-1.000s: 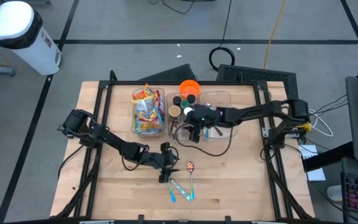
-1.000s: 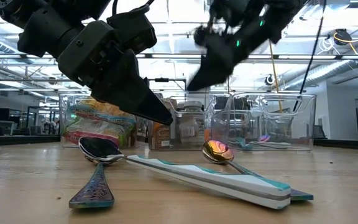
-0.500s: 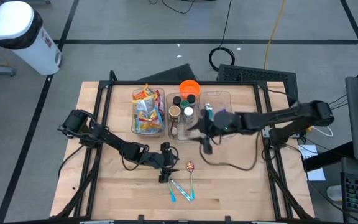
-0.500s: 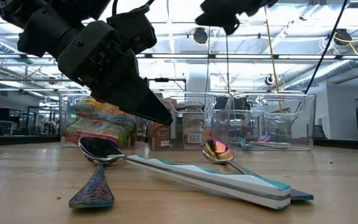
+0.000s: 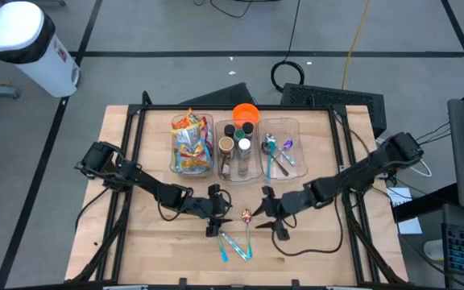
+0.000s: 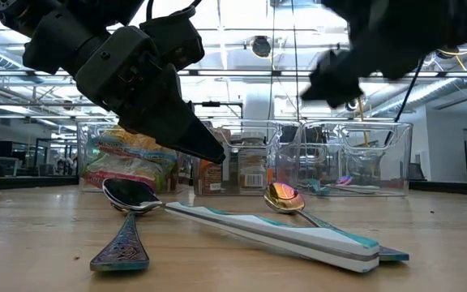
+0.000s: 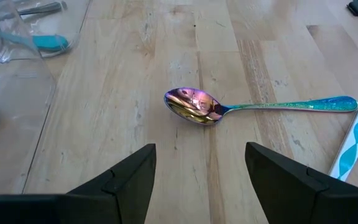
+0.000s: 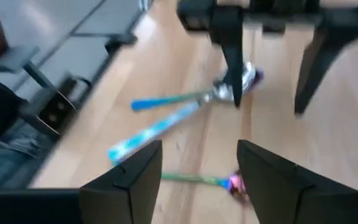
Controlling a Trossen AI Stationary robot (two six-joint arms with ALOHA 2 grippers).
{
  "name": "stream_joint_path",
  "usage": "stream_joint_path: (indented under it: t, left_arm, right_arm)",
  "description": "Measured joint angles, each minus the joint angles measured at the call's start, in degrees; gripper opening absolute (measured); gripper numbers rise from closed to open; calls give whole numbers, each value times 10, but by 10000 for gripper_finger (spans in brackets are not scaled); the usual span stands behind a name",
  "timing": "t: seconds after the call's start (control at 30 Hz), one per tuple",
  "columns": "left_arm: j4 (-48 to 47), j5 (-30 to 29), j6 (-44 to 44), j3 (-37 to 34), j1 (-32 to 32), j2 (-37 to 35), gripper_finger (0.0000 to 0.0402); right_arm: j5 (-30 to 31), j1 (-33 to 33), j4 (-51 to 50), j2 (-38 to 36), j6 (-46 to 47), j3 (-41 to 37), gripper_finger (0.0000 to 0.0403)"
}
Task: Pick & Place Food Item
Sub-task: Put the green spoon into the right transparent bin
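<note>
Bright snack packets [image 5: 190, 143] fill the left clear bin at the far side. An iridescent spoon [image 5: 246, 216] lies flat on the wood between my two grippers, plain in the left wrist view [image 7: 194, 106]. My left gripper [image 5: 220, 213] hovers open just left of it, with nothing between its fingers [image 7: 135, 177]. My right gripper [image 5: 266, 213] stands open just right of the spoon, above the table, facing the left gripper [image 8: 263, 56]. A second spoon [image 6: 128, 199] and a blue-and-white strip [image 6: 282, 234] lie beside them.
Three clear bins stand in a row at the far side: snacks, jars [image 5: 238, 147], and utensils [image 5: 279, 155]. An orange bowl [image 5: 246, 113] sits behind them. Bare wood lies left of the left arm and toward the near right corner [image 5: 321, 258].
My right gripper has swung from the clear bins at the far side toward the table's near edge and hovers well above the table beside the iridescent spoon, facing the left gripper. The spoons and strip lie where they were.
</note>
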Motion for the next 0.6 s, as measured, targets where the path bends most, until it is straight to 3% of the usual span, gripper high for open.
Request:
stream_joint_path:
  t: [0.37,0.6]
  left_arm:
    - [0,0,-7,0,0,0,255]
    - [0,0,-9,0,0,0,255]
  right_arm:
    - [78,-17,45,115,39,-9,282]
    - [105,-24,53,153,67,-9,288]
